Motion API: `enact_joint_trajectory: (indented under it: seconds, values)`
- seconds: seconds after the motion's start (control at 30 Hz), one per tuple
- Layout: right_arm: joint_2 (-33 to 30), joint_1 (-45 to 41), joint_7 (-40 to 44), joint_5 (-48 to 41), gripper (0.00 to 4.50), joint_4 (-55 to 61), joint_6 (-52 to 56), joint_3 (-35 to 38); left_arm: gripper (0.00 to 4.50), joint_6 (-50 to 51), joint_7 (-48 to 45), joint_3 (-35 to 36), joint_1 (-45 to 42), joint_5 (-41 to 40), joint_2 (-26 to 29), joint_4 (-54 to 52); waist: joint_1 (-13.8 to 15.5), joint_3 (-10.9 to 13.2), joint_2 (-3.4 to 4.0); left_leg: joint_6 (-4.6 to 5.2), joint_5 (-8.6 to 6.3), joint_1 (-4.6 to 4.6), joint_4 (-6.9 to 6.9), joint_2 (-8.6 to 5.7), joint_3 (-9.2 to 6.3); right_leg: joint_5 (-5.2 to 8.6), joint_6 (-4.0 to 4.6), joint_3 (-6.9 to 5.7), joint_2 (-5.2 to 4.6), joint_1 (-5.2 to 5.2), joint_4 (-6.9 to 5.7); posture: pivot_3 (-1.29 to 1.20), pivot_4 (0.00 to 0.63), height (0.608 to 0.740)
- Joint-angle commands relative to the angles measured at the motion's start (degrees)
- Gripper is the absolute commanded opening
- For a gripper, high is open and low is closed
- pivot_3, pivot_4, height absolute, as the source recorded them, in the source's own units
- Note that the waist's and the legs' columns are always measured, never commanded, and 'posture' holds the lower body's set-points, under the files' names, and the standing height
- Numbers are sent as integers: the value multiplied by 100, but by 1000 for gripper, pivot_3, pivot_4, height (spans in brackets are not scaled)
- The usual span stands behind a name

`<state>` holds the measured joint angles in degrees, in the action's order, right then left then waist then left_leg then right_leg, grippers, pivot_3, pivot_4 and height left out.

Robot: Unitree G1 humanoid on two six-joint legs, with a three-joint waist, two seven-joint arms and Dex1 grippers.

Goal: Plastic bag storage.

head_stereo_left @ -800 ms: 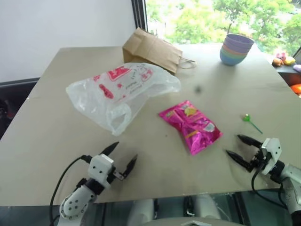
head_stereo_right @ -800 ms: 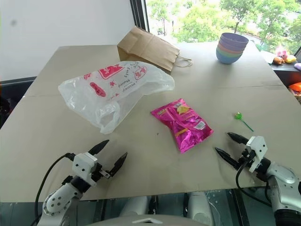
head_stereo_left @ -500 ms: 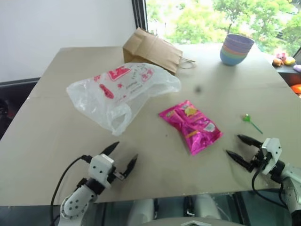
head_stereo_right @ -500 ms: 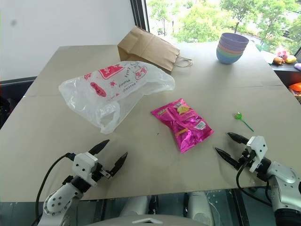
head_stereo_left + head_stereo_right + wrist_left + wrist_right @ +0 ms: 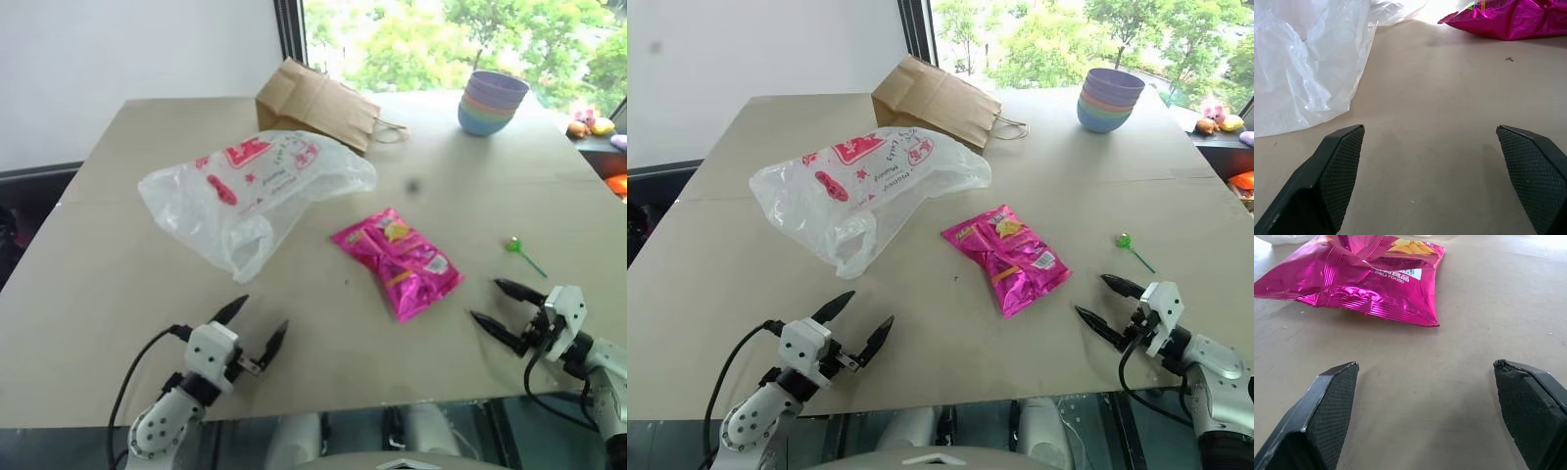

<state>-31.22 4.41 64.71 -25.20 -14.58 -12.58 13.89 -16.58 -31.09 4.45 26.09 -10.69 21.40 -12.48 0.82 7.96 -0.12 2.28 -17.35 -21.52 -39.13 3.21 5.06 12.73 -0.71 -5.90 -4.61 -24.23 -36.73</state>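
Not started: both my left gripper (image 5: pixel 257 326) and right gripper (image 5: pixel 505 304) spread wide, empty. Plastic bag (image 5: pixel 250 188) lies untouched on table (image 5: pixel 118 264) at my left gripper's 12 o'clock, near. Next I'd reach left to pinch its film.

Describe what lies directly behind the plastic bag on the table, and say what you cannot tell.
Behind the plastic bag lies a brown paper bag on its side, string handles toward the bowls. Whether the two bags touch, and what either holds, cannot be told.
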Motion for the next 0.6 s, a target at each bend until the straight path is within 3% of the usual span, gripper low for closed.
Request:
enact_joint_trajectory:
  seconds: [0.03, 0.2, 0.37, 0.6]
  values:
    - [-72, -33, 52, -37, 4450, -32, 5, 42, 4500, 0, 20, -19, 82, -60, -61, -41, 0, 0, 0, 0, 0, 0, 0, 0, 0, 0, 0, 0, 0, 0, 0, 0, 150, 740]
    - [-163, 15, 319, -301, 4450, 423, 244, 4, 4500, 250, 284, 182, 40, -66, -66, -481, 0, 4, -1, 0, 0, -2, -1, 0, -3, 0, 0, -1, 0, -1, -1, 0, 150, 740]
    - [-378, 235, 338, -851, 4450, 1897, 1152, -124, 4500, 736, 616, 231, -42, -111, -115, -1563, 3, 20, -2, 0, 0, -12, -3, 6, -11, -6, -5, -6, -1, -6, -4, 0, 150, 740]
    - [-303, 39, -190, -1314, 4450, 3571, 2245, -693, 4500, 1000, 1941, -13, -910, 1288, -870, -1923, 13, 25, -15, 0, 0, -15, -7, -4, -19, -12, 0, -12, -2, -2, -3, 0, 150, 740]
